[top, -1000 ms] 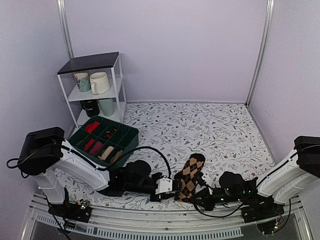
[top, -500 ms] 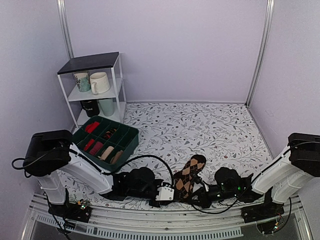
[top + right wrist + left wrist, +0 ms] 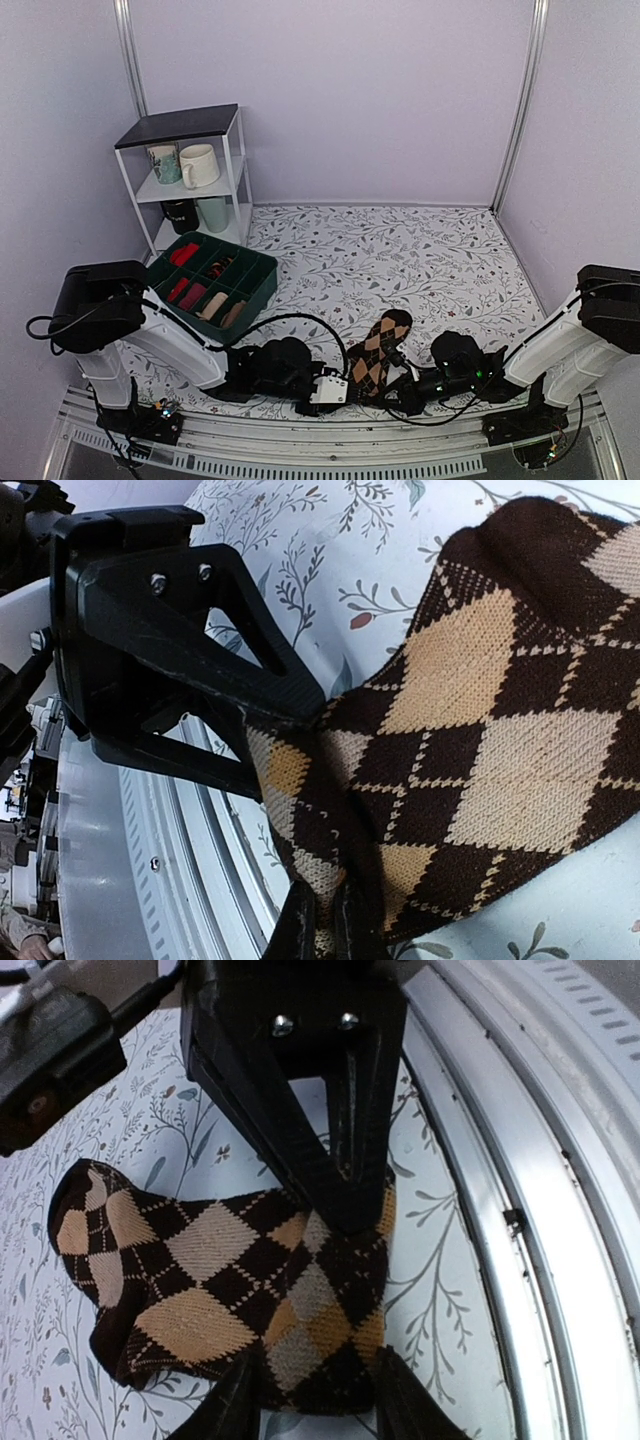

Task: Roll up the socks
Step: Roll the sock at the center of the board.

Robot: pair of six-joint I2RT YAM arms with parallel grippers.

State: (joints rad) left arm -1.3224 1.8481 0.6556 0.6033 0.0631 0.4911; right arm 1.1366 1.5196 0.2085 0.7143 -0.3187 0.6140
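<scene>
One brown-and-tan argyle sock (image 3: 376,350) lies on the floral table cover near the front edge. Its toe points away from the arms. My left gripper (image 3: 347,384) is low at the sock's near end. In the left wrist view the sock (image 3: 210,1260) fills the middle, and my left gripper (image 3: 320,1402) is open with its two fingers on either side of the near end. My right gripper (image 3: 397,388) is at the same end, and it pinches a lifted fold of the sock (image 3: 480,730) in the right wrist view (image 3: 322,920).
A green divided tray (image 3: 262,268) holding rolled socks sits at the left. A white shelf (image 3: 185,165) with mugs stands behind it. The table's metal front rail (image 3: 540,1210) runs right next to both grippers.
My left gripper has shifted slightly toward the table's front edge and to the left. The sock's near end is almost where it was.
</scene>
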